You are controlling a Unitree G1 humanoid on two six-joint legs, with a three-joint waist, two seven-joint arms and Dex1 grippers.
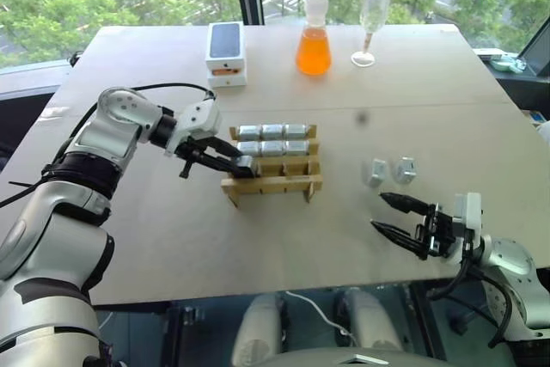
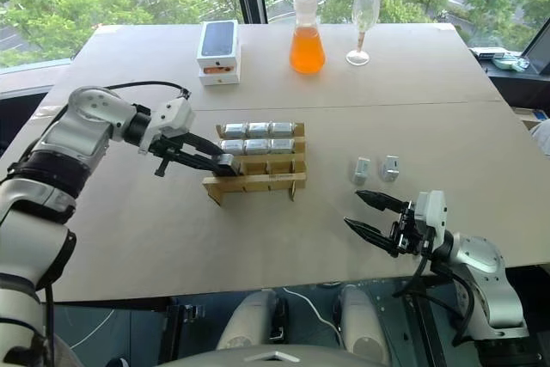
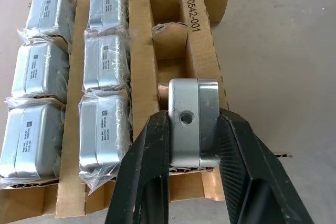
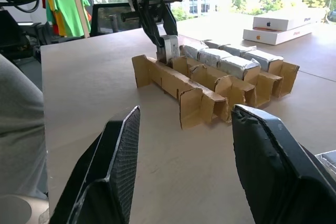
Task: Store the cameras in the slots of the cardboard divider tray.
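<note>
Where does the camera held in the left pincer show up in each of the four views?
Left eye view: camera at the near-left corner of the cardboard divider tray.
Right eye view: same corner, camera.
Left wrist view: centre, camera clamped by the left pincer.
Right wrist view: upper middle, camera above the tray's far end.
Shared landmark: the tray's empty front row.

arms: silver-white shells, black joints | cables: black | left hand (image 1: pixel 230 161): black fingers

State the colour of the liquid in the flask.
Orange; the flask shows best in the left eye view.
</note>
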